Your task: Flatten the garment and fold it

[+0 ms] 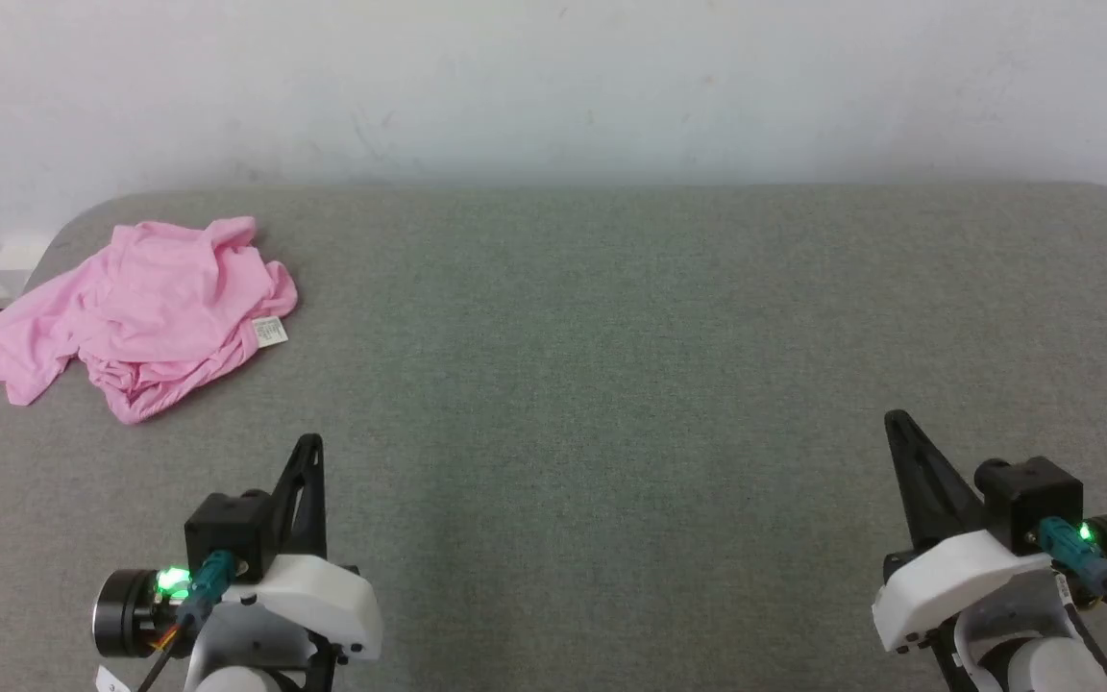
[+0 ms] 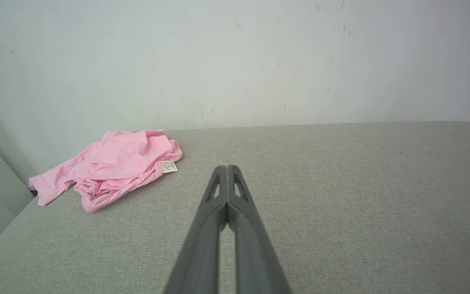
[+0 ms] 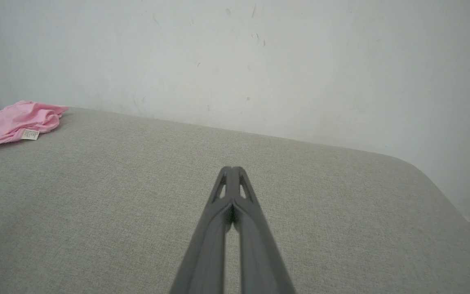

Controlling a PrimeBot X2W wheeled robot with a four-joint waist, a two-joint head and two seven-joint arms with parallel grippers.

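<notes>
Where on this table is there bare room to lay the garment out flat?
The grey table is bare from the garment rightward to its far-right corner, and between the left gripper and right gripper. Only the far-left corner, where the crumpled garment lies, is crowded.

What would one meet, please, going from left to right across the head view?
garment → its white label → left gripper → right gripper, all over the grey table.
</notes>
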